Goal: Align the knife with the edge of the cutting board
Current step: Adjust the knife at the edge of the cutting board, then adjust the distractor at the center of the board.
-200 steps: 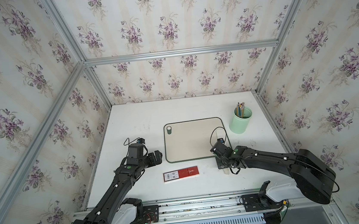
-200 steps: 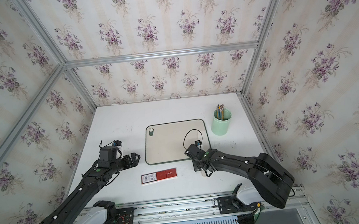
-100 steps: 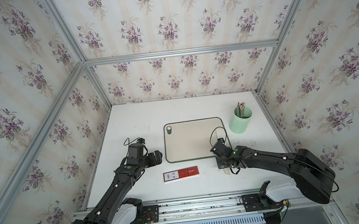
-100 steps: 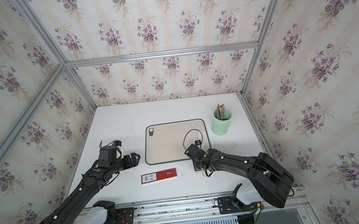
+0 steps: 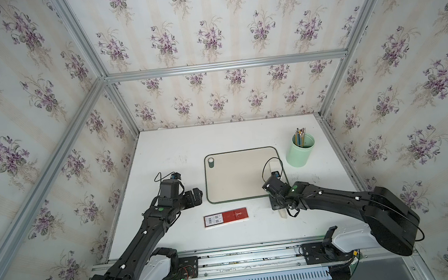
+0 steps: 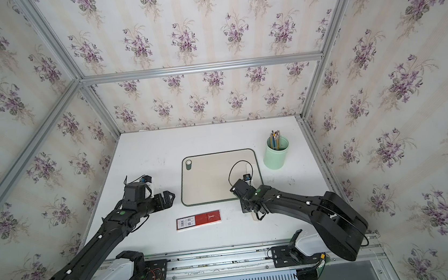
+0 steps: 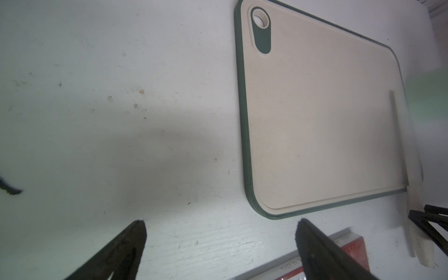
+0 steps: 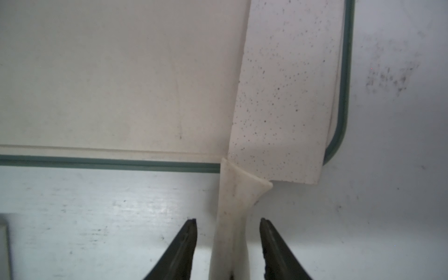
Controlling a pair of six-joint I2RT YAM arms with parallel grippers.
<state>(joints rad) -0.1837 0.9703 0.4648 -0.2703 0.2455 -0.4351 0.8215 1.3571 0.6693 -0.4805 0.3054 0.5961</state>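
Knife (image 8: 286, 97): along cutting board's (image 8: 121, 72) 3 o'clock edge. Right gripper (image 8: 228, 221): jaws parted astride handle (image 8: 232, 201). Left gripper (image 7: 219, 223): parted, empty.

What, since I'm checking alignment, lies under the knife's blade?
The knife blade lies flat on the cutting board, beside its green rim, hiding the board surface beneath. Its handle juts out over the white table, inside the open right gripper.

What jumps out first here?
The off-white knife lying on the beige cutting board, blade along its right-hand edge, handle jutting off the near edge between the jaws of the open right gripper. Then the red box lying in front of the board, and the green pencil cup beside its far right corner.
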